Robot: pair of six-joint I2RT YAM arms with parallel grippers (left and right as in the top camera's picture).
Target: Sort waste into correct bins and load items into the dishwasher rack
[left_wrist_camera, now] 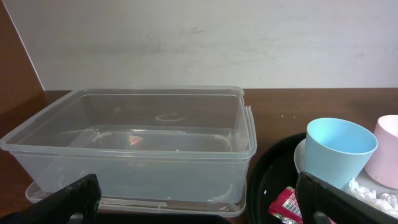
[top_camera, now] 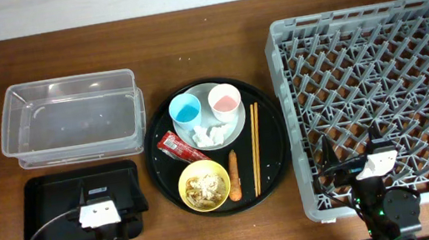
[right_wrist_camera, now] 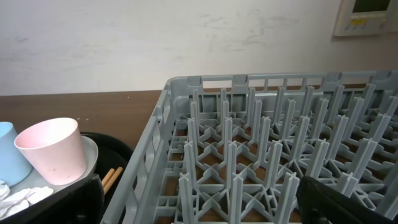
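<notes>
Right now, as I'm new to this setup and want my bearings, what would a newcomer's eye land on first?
The large grey dishwasher rack dominates the right side, no dishes in it. In the middle, a round black tray crowds together a blue cup, a pink-inside cup and a yellow bowl of food scraps; a clear tub sits at the left.
</notes>
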